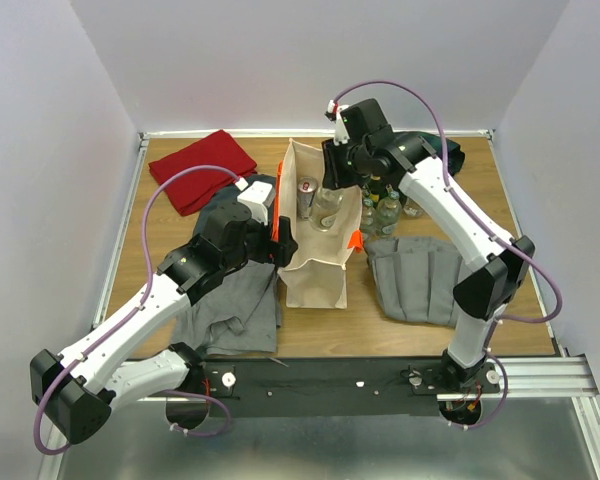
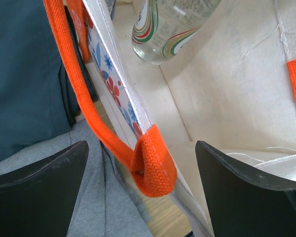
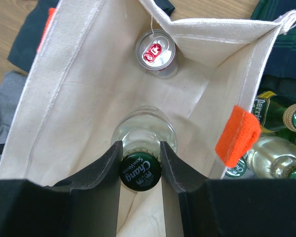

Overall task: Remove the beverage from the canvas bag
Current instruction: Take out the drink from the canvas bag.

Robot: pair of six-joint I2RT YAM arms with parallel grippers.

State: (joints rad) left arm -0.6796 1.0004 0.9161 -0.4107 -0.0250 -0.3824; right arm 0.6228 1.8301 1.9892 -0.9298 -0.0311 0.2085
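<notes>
The beige canvas bag (image 1: pixel 315 275) stands open at mid-table with orange handles. Inside it stand a clear glass soda-water bottle (image 3: pixel 144 129) with a green cap, the beverage, and a silver can (image 3: pixel 156 52) with a red tab. My right gripper (image 3: pixel 141 145) reaches down into the bag and is shut on the bottle's capped neck. In the top view it hangs over the bag's mouth (image 1: pixel 330 185). My left gripper (image 2: pixel 142 148) is open and straddles the bag's left wall and the folded end of an orange handle (image 2: pixel 155 168), with both fingers apart from them.
Several green and clear bottles (image 3: pixel 278 158) stand just outside the bag's right wall. A red cloth (image 1: pixel 202 170) lies at the back left. Grey clothes (image 1: pixel 230 305) lie left of the bag, and a folded grey garment (image 1: pixel 415 280) lies to its right.
</notes>
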